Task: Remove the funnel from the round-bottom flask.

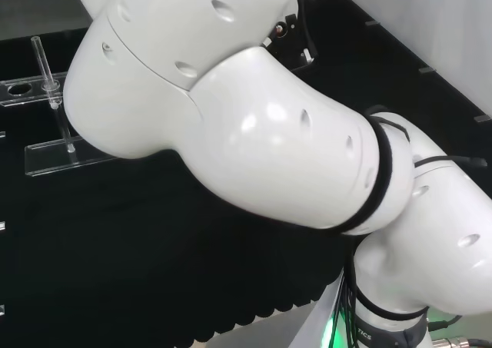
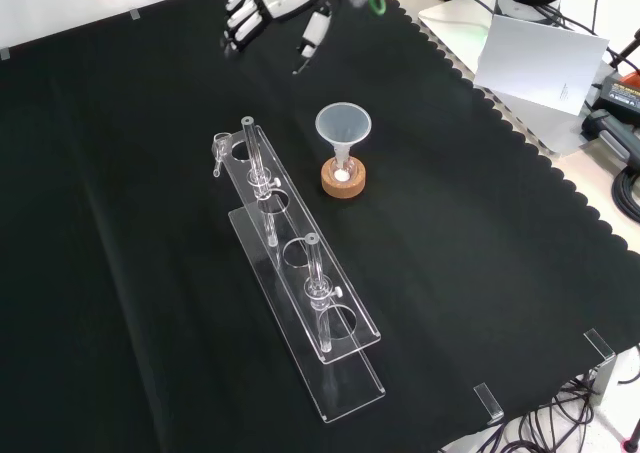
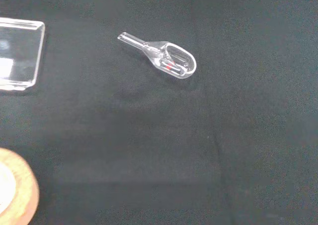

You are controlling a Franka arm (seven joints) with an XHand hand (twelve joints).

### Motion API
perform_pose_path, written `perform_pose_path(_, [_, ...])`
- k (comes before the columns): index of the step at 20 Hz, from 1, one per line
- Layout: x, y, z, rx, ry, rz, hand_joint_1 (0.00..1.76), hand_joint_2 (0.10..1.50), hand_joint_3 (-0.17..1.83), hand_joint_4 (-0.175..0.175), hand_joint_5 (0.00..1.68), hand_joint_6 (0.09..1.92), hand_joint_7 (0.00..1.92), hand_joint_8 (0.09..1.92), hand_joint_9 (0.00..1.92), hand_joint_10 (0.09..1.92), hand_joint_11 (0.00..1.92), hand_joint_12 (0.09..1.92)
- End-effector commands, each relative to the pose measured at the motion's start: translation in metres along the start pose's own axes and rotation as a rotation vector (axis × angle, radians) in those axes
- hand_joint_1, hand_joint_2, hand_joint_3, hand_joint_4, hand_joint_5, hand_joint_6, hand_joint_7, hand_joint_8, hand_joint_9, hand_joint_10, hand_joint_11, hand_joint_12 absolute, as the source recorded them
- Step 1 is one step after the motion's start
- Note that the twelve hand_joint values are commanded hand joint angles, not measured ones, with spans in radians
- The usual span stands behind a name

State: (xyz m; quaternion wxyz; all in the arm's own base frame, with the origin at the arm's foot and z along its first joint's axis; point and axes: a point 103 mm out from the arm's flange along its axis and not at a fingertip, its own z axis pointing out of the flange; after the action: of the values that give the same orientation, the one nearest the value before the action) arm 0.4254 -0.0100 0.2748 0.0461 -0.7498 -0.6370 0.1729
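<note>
A: Front view first: where does the funnel (image 2: 343,128) lie from the hand (image 2: 262,8)?

B: It stands on the black cloth (image 2: 480,273) well apart from the hand, nearer the camera and a little to the view's right. The hand hangs above the cloth at the view's top, fingers straight and spread, holding nothing

A: And the funnel's long axis?

B: Upright. The wide mouth faces up and the stem runs straight down into the neck of the round-bottom flask, which sits in a cork ring (image 2: 343,180). My judgement is that the coming move has to bring the hand over toward the cork ring and then take the funnel straight up along that axis

A: What do the vessels hold?

B: The funnel's cone looks empty. Something white shows inside the cork ring, but the flask's glass is too clear to say what it holds

A: Anything close to the cork ring?

B: A clear rack (image 2: 300,303) lies just to its left in the front view, with thin glass tubes standing in it. In the wrist view a small glass scoop (image 3: 169,60) lies on its side, well apart from the cork ring's edge, with something red inside it
</note>
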Motion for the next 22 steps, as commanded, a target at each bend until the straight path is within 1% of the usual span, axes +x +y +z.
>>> perform_pose_path(1, [-0.005, -0.051, 0.001, 0.032, 0.042, 0.004, 0.62, 0.98, -0.17, -0.046, 0.33, 0.12, 0.18, 0.71, 0.68, 0.09, 0.29, 1.35])
perform_pose_path(4, [-0.004, -0.066, -0.001, 0.033, 0.049, -0.007, 0.62, 0.98, -0.17, -0.046, 0.34, 0.11, 0.18, 0.71, 0.68, 0.09, 0.28, 1.35])
perform_pose_path(7, [0.002, -0.082, -0.003, 0.056, 0.068, -0.03, 0.61, 0.98, -0.17, -0.046, 0.34, 0.1, 0.17, 0.71, 0.68, 0.09, 0.28, 1.35])
perform_pose_path(10, [0.015, -0.095, -0.002, 0.085, 0.089, -0.06, 0.58, 0.98, -0.17, -0.045, 0.3, 0.09, 0.13, 0.7, 0.64, 0.09, 0.27, 1.36])
perform_pose_path(14, [0.038, -0.1, 0.001, 0.14, 0.101, -0.106, 0.51, 0.95, -0.17, -0.052, 0.21, 0.09, 0.02, 0.67, 0.56, 0.09, 0.26, 1.41])
perform_pose_path(17, [0.054, -0.101, 0.004, 0.17, 0.105, -0.142, 0.48, 0.92, -0.17, -0.06, 0.13, 0.09, 0.0, 0.51, 0.5, 0.09, 0.25, 1.43])
perform_pose_path(19, [0.063, -0.101, 0.006, 0.188, 0.093, -0.155, 0.47, 0.9, -0.16, -0.063, 0.07, 0.09, 0.0, 0.35, 0.45, 0.09, 0.25, 1.44])
perform_pose_path(22, [0.071, -0.098, 0.01, 0.174, 0.064, -0.16, 0.46, 0.87, -0.16, -0.069, 0.01, 0.09, 0.0, 0.13, 0.36, 0.09, 0.25, 1.46])
